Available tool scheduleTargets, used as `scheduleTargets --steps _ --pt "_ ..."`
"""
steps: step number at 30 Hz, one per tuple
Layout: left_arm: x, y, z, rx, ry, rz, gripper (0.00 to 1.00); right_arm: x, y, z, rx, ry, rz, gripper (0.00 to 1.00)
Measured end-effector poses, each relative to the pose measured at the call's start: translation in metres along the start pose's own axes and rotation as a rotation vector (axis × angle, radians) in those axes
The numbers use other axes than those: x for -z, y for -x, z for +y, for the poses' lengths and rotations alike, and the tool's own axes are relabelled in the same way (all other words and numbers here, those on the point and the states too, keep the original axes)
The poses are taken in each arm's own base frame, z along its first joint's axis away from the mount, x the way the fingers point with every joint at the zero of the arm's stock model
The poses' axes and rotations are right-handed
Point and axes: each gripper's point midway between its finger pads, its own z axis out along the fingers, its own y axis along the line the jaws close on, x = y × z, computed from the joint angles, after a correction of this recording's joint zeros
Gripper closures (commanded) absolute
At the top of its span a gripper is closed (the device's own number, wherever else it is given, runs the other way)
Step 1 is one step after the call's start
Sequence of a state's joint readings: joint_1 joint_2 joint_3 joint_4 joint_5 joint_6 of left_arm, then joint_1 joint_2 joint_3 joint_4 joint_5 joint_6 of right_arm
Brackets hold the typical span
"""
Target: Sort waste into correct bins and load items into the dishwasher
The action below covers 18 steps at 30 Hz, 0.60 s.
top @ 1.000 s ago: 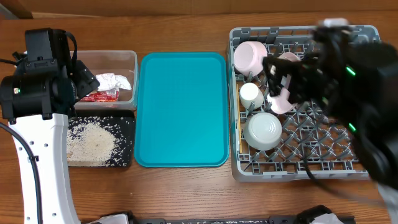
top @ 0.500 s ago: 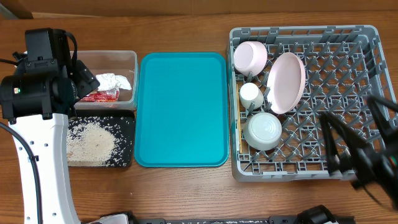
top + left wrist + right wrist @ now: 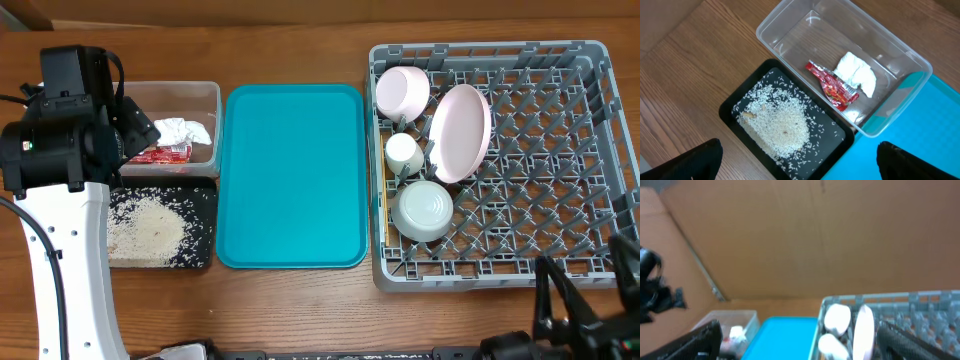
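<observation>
The grey dish rack (image 3: 590, 100) holds the pink plate (image 3: 460, 130) on edge, a white-pink bowl (image 3: 402, 90), a white cup (image 3: 404, 152) and a grey-green bowl (image 3: 424, 208). Inside the clear tub (image 3: 170, 92) lie the napkin (image 3: 856, 75) and the red wrapper (image 3: 832, 87). Rice (image 3: 780, 125) covers the black tray (image 3: 735, 102). My left gripper (image 3: 800, 167) hangs open above both bins, holding nothing. My right gripper (image 3: 590, 300) is open at the table's front right corner, off the rack and empty; its wrist view looks across at the plate (image 3: 863, 327).
A large teal serving tray (image 3: 290, 175) lies between the bins and the rack, with nothing on it. The right half of the rack shows only bare pegs. My left arm's white link runs down the table's left edge.
My right arm has pulled back from over the plate in the rack to the front right corner, leaving the plate standing on edge. The left arm has not moved.
</observation>
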<state>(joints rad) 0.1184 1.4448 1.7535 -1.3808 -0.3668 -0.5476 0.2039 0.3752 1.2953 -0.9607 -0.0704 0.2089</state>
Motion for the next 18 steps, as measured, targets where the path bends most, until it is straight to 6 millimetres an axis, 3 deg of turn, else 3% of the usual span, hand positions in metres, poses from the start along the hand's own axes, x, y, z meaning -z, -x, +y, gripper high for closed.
scheduleTargets --steps 4,12,18 --pt "0.0 0.0 0.0 0.0 0.0 0.0 0.0 -0.019 -0.019 -0.01 0.013 0.018 -0.127 0.0" --pt "0.0 0.0 0.0 0.0 0.0 -0.001 0.0 -0.051 -0.038 -0.019 0.044 0.1 -0.411 0.0" --pt "0.0 0.0 0.0 0.0 0.0 -0.001 0.0 -0.074 -0.085 -0.034 0.05 0.122 -0.468 0.0"
